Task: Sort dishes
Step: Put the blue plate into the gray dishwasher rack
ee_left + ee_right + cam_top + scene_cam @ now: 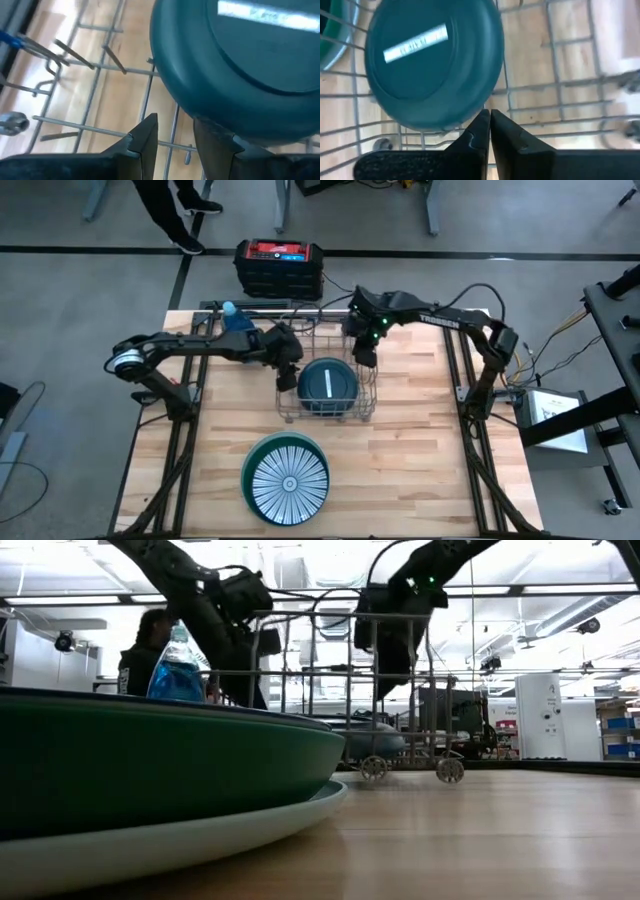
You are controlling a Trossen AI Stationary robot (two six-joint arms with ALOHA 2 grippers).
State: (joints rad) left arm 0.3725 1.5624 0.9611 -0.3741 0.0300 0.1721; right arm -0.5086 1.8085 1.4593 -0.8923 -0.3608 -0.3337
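Rack (pixel 322 370) wires around teal plate (pixel 328 383) — probably.

Overhead ceiling strips lit it evenly; the low view was blown out up top, arms in silhouette. Near green plate (pixel 150 765) was soft. Glare streak on the teal plate (pixel 432 60); desk (pixel 420 440) shadows were faint.

Left arm stretched inward from the table's left edge, elbow low, wrist bent toward the middle, left gripper (pixel 172 137) with fingers standing apart, a clear gap between the tips, nothing between them. Right arm reaching in from the right edge, forearm raised, wrist angled downward, right gripper (pixel 489 125) closed, fingertips pressed together, nothing caught between the jaws.
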